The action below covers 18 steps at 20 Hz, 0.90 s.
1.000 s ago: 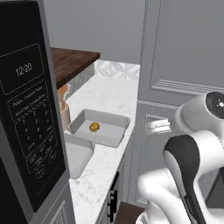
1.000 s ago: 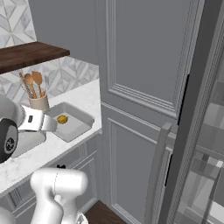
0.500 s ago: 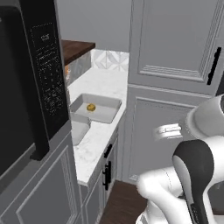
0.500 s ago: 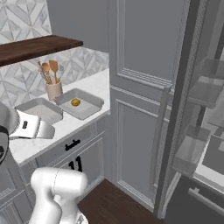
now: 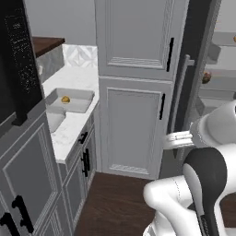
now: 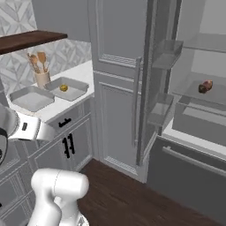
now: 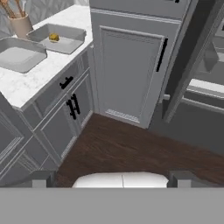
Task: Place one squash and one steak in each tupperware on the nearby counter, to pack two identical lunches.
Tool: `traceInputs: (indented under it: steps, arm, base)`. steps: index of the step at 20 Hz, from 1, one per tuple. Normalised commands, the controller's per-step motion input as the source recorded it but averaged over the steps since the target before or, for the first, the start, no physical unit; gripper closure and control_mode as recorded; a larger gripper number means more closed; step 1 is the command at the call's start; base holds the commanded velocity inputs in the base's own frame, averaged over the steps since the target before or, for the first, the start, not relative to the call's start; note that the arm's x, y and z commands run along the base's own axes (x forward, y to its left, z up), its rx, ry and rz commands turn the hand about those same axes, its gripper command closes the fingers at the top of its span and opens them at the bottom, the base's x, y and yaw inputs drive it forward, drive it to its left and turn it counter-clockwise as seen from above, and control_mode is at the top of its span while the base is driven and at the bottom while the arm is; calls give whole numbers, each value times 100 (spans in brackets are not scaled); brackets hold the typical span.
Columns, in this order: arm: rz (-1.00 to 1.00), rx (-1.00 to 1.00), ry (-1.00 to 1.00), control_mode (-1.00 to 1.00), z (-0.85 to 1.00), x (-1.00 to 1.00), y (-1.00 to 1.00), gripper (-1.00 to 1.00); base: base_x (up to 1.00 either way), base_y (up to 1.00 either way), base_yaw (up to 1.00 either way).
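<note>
Squash [image 5: 65, 99]: one small yellow lump in the far tupperware [image 5: 85, 96] on the counter [image 5: 69, 133], left base view. Right base view: steak [image 6: 205, 86], dark reddish, on an open fridge shelf [image 6: 194, 95], right. Hand view: my gripper [image 7: 111, 178] spread wide, empty; best approach squarely.

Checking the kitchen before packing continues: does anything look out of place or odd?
The fridge door stands wide open, with food on a shelf inside. On the counter, one tupperware holds a squash; the other tupperware is empty.
</note>
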Motion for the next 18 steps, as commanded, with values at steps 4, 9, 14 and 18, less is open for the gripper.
traceInputs:
  steps: [4,9,14,18]
  arm:
    - [0,0,0,100,0,0,0,-100]
    - [0,0,0,100,0,0,0,-100]
    - [0,0,0,100,0,0,0,-100]
    - [0,0,0,100,0,0,0,-100]
  base:
    - [-44,-51,-42]
    - [-17,-83,-35]
    - [-6,-98,-28]
    - [0,-66,-22]
